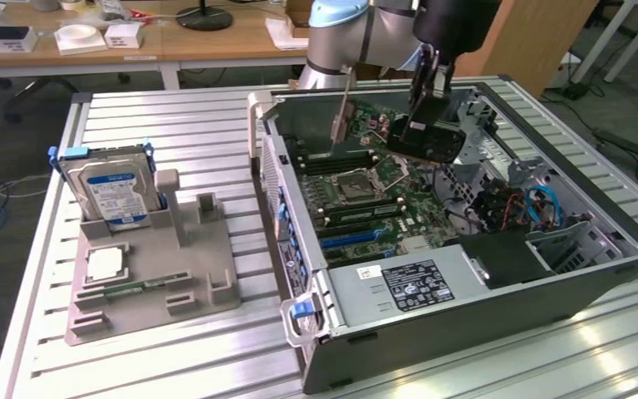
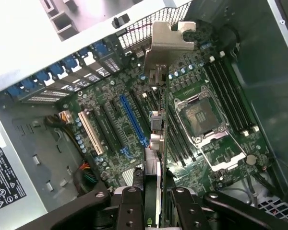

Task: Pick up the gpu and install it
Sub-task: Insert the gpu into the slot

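Note:
My gripper (image 1: 425,112) is shut on the gpu (image 1: 428,140), a green card with a black cooler block and a silver end bracket (image 1: 345,108). It hangs above the motherboard (image 1: 380,195) inside the open computer case (image 1: 585,208), clear of the board. In the wrist view the gpu (image 2: 158,134) appears edge-on between my fingers (image 2: 130,207), with its bracket (image 2: 169,43) pointing toward the case's rear slot openings. Below the card lie the blue expansion slot (image 2: 132,120) and black slots beside it.
A grey parts holder (image 1: 175,274) at the exterior view's left carries a silver hard drive (image 1: 114,187), a memory stick (image 1: 130,289) and a processor chip (image 1: 106,264). Inside the case are the CPU socket (image 2: 201,117), the power supply (image 1: 408,283) and cable bundles (image 1: 530,208).

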`<action>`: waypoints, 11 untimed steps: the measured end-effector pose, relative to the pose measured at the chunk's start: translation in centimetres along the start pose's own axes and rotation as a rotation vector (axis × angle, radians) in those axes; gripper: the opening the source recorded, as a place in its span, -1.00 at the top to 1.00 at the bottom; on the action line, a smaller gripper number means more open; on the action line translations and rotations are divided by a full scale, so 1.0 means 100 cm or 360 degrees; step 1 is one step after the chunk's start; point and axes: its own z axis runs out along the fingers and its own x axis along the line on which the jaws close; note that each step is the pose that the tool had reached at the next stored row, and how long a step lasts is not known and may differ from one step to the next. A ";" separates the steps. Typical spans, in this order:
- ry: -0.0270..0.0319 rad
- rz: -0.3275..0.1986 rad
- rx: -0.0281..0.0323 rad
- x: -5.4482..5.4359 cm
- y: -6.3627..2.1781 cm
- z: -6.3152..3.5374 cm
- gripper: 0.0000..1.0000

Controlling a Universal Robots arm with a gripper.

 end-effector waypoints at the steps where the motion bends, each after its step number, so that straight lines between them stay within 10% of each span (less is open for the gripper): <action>1: 0.00000 0.0000 0.00001 0.000 0.0000 0.0011 0.47; 11: 0.00043 -0.0215 0.00070 0.000 -0.0001 0.0064 0.47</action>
